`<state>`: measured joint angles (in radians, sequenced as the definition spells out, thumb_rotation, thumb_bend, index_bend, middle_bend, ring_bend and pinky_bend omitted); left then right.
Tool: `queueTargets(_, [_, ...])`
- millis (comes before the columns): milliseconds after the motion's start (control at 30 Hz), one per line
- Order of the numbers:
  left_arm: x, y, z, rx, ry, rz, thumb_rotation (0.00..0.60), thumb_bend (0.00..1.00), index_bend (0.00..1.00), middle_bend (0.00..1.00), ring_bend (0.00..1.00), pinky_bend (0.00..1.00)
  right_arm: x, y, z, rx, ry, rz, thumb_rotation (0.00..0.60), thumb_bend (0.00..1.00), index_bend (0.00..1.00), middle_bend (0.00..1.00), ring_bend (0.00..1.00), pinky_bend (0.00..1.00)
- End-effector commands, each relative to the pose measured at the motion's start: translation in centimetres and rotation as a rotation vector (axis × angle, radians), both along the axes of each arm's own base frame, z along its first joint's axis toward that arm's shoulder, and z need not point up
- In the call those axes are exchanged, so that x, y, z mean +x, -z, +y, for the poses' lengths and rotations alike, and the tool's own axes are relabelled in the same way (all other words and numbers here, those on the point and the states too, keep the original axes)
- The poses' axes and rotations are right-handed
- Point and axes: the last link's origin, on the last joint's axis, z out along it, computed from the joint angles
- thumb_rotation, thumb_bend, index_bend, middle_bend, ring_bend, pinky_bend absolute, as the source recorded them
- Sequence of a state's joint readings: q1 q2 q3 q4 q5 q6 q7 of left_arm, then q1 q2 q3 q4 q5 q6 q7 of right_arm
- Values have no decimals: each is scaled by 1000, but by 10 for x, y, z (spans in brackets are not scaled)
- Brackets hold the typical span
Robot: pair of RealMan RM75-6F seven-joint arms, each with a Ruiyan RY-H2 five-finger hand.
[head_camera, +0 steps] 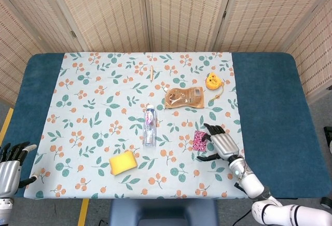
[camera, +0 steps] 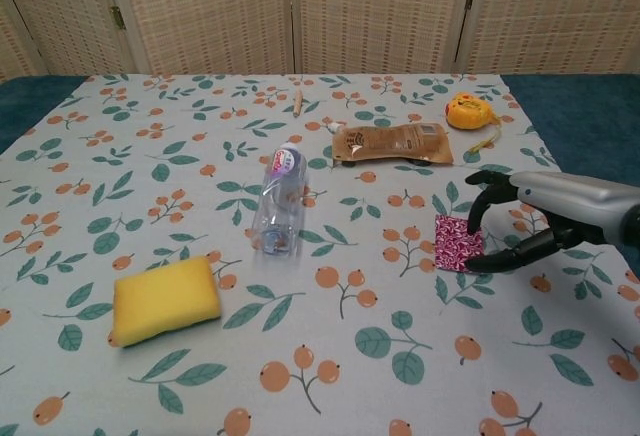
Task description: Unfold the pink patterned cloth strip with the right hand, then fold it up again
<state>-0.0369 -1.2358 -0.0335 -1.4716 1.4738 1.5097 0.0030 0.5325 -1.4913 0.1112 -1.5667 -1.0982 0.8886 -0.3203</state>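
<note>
The water bottle (camera: 278, 200) label is too small to read, and the folded pink patterned cloth strip (camera: 457, 243) lies on the tablecloth (camera: 150, 136) just beside the right hand (camera: 525, 218), whose fingers are spread apart.

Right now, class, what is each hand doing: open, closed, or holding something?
Left hand: open, holds nothing, at the table's near left edge.
Right hand: open, fingers spread at the pink cloth strip, not gripping it.

Bare tablecloth surrounds the cloth strip (camera: 459, 244) on its near, far and left sides, so my right robot hand (camera: 520, 224), fingers spread at its right edge, has open room. The pouch (camera: 392, 143) and bottle (camera: 279, 200) lie well apart from it.
</note>
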Motion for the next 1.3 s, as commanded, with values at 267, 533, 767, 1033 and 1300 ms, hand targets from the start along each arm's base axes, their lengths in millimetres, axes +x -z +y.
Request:
queueTargets(267, [-1,-1,1,0,-5,1,600,330,272,188,157,0,6,22,-9,2,-21,-8,270,168,337,21,0,0])
queueTargets(533, [-1,-1,0,0,-8,3,600,330,273,187,157,0,3,30,-12,8,-22,-1,268,169,337,21,0,0])
queueTargets(767, [-1,-1,-1,0,-11,3,600,330,275,188,157,0,-10,24,-8,-5,-1,10,270,168,344,21,0,0])
queueTargets(1033, [3,0,0,-5,2,0,600,330,281,188,157,0,-37,3,3,-32,52,39,268,169,344,21,0,0])
queueTargets(1300, [5,2,2,-10,8,2,600,330,284,188,157,0,-60,-23,17,-72,96,67,269,169,344,21,0,0])
